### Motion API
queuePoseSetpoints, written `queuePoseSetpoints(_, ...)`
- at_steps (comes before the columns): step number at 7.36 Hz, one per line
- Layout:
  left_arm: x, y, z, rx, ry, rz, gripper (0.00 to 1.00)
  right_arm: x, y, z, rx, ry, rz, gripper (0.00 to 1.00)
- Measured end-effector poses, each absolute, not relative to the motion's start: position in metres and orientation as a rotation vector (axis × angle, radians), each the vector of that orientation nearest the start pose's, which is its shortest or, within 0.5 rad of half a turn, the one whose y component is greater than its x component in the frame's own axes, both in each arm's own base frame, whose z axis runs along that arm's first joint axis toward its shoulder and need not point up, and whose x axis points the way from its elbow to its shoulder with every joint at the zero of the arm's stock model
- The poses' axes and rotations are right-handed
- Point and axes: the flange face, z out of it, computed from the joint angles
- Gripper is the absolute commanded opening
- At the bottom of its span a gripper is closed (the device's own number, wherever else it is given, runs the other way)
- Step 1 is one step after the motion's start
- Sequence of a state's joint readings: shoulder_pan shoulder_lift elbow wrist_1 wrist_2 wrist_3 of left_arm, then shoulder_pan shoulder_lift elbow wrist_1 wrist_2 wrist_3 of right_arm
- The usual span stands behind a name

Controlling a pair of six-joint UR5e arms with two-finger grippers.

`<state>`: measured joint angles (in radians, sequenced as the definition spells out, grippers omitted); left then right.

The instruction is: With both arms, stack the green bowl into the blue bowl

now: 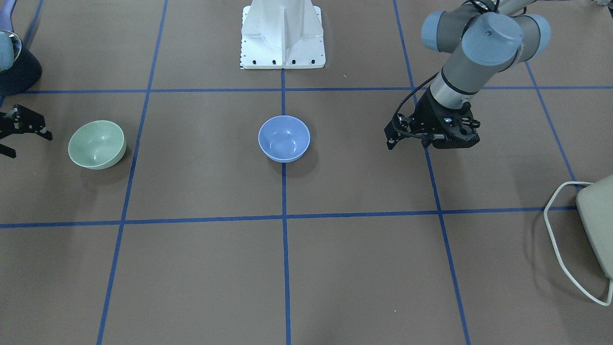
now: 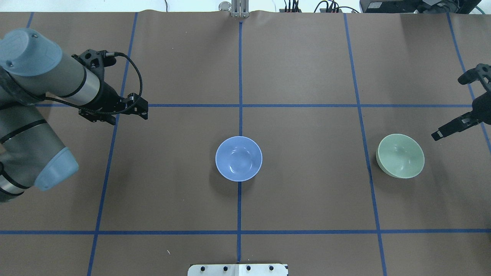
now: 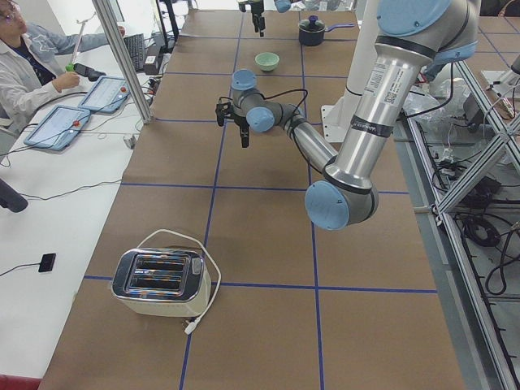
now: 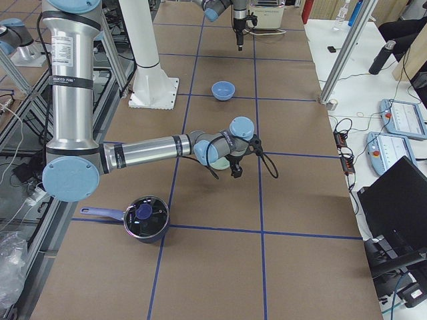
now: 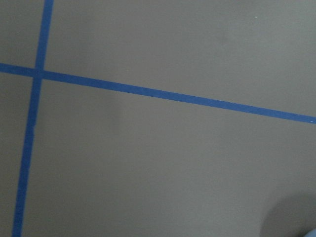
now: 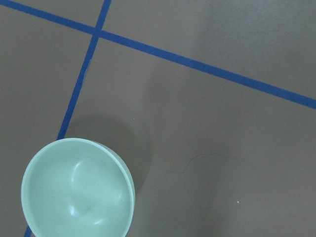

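Observation:
The pale green bowl [image 1: 97, 144] stands upright on the brown table on my right side [image 2: 401, 155]; it fills the lower left of the right wrist view [image 6: 78, 190]. The blue bowl [image 1: 284, 138] stands upright at the table's middle [image 2: 238, 158], empty. My right gripper [image 2: 449, 109] is open and empty, hovering just beyond the green bowl's outer side [image 1: 26, 143], not touching it. My left gripper [image 2: 122, 114] looks open and empty, above bare table well to the left of the blue bowl [image 1: 431, 141]. The left wrist view shows table, tape lines and the blue bowl's edge at the lower right.
A white toaster [image 1: 598, 220] with its cord lies at the far left end of the table. A dark lidded pot [image 4: 145, 219] stands near my right arm. The white base pillar [image 1: 282, 38] stands behind the blue bowl. An operator sits beside the table.

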<state>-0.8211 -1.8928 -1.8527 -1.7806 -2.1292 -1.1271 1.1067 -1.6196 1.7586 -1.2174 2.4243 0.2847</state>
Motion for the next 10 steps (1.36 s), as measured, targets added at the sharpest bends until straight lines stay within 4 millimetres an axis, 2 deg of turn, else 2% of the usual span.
queuePoseSetpoints(2, 0.315, -0.484, 0.358, 0.069, 0.914, -0.085, 0.97, -0.197, -0.452, 0.541, 0.137, -0.943, -0.372, 0.83)
queuePoseSetpoints(3, 0.303, -0.483, 0.372, 0.079, 0.897, -0.065, 0.97, -0.205, -0.449, 0.544, 0.134, -0.937, -0.375, 0.77)
queuePoseSetpoints(4, 0.296, -0.482, 0.381, 0.084, 0.885, -0.050, 0.96, -0.211, -0.447, 0.546, 0.137, -0.928, -0.381, 0.76)
queuePoseSetpoints(8, 0.291, -0.482, 0.388, 0.088, 0.875, -0.041, 0.96, -0.228, -0.442, 0.558, 0.140, -0.902, -0.408, 0.75)
queuePoseSetpoints(9, 0.291, -0.482, 0.389, 0.088, 0.875, -0.040, 0.96, -0.232, -0.441, 0.560, 0.138, -0.895, -0.411, 0.58)
queuePoseSetpoints(10, 0.291, -0.482, 0.389, 0.088, 0.875, -0.040, 0.96, -0.234, -0.441, 0.560, 0.137, -0.893, -0.414, 0.46)
